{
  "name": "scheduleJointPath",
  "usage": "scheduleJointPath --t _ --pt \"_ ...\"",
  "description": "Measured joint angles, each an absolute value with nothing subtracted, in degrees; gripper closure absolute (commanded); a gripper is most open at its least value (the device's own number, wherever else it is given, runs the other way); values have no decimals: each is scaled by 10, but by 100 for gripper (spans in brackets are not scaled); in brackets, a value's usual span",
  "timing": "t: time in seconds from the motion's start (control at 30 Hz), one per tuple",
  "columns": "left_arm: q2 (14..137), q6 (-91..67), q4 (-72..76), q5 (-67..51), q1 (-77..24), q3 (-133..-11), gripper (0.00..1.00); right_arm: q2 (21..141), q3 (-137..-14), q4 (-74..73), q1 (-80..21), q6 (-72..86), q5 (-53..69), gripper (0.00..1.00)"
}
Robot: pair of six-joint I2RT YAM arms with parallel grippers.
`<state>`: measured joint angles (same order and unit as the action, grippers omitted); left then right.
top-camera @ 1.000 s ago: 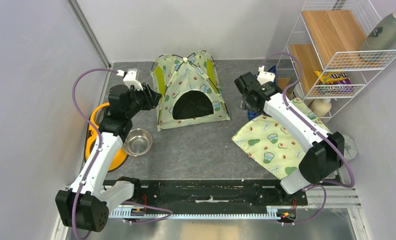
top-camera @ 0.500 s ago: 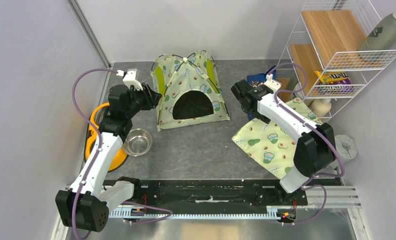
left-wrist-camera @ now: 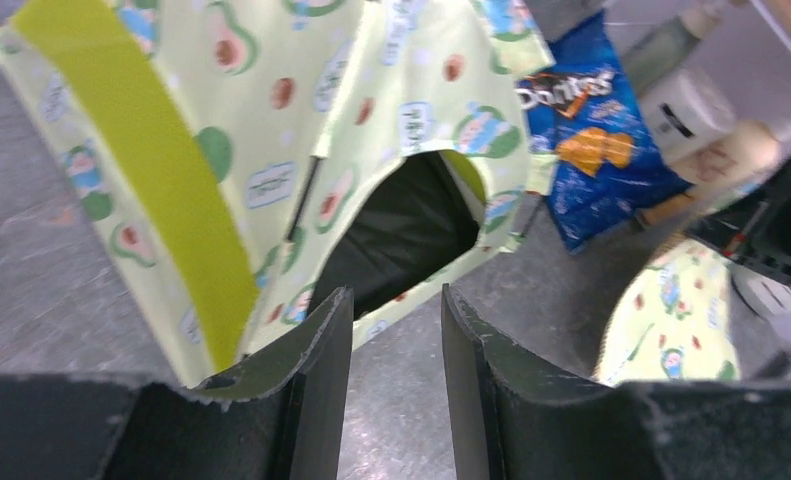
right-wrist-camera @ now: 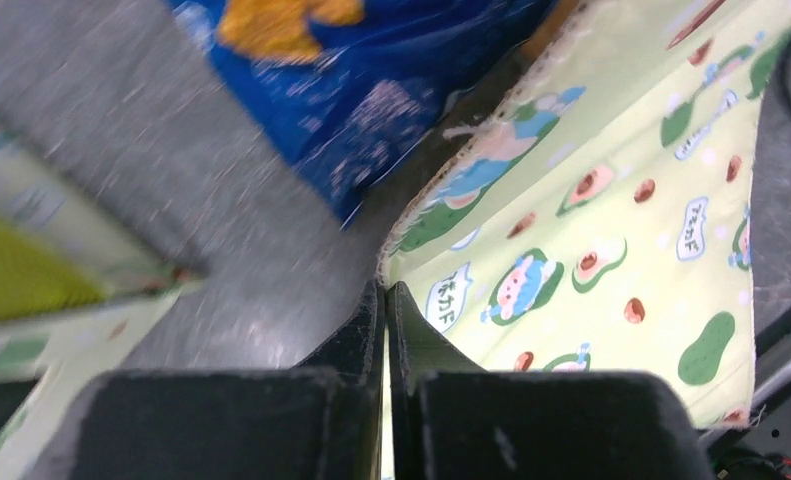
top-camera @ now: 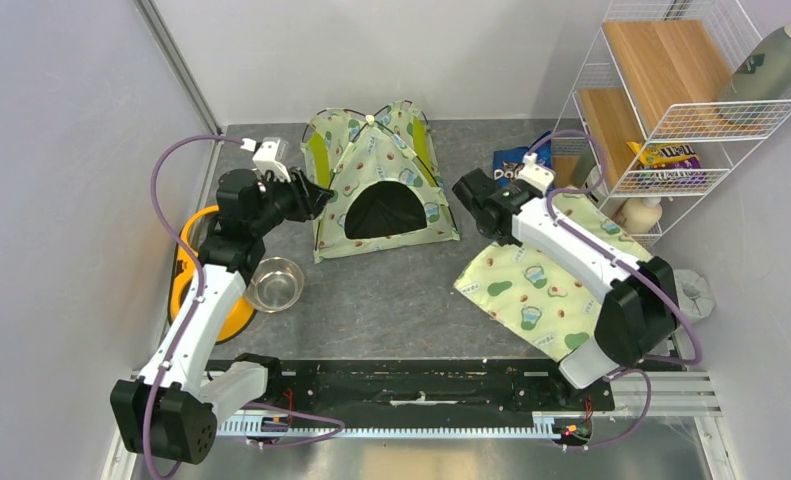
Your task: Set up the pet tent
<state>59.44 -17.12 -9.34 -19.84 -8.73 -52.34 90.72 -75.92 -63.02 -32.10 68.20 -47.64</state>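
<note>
The pet tent [top-camera: 376, 185] stands upright as a dome at the back middle of the grey mat, its dark doorway facing the arms. My left gripper [top-camera: 319, 196] hovers at the tent's front left corner. In the left wrist view this gripper [left-wrist-camera: 396, 305] is open, with only bare mat between its fingers and the pet tent [left-wrist-camera: 271, 130] just beyond them. My right gripper [top-camera: 483, 222] is to the right of the tent. In the right wrist view that gripper [right-wrist-camera: 385, 292] is shut on the edge of the flat avocado-print pad [right-wrist-camera: 591, 230], near the middle of that edge.
A steel bowl [top-camera: 276, 283] and a yellow ring [top-camera: 193, 285] lie beside the left arm. A blue chip bag [top-camera: 511, 163] lies behind the pad [top-camera: 531, 290]. A white wire shelf [top-camera: 671, 100] holding boards, snacks and a bottle [top-camera: 776, 60] fills the back right.
The right gripper has closed on the pad's edge, and the pad has shifted slightly left. The left gripper has shifted slightly right toward the tent.
</note>
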Motion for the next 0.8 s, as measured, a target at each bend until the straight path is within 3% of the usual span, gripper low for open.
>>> scheduleJointPath --t 0.3,0.47,0.8 --pt "597 -176 -27 -303 -192 -505 56 875 -789 -564 -466 582 -364 100" --pt "608 -202 17 -311 -265 -465 57 879 -801 -512 -470 543 -294 100" --pt "623 -261 48 -266 -320 -376 43 920 -828 -413 -472 540 -175 100"
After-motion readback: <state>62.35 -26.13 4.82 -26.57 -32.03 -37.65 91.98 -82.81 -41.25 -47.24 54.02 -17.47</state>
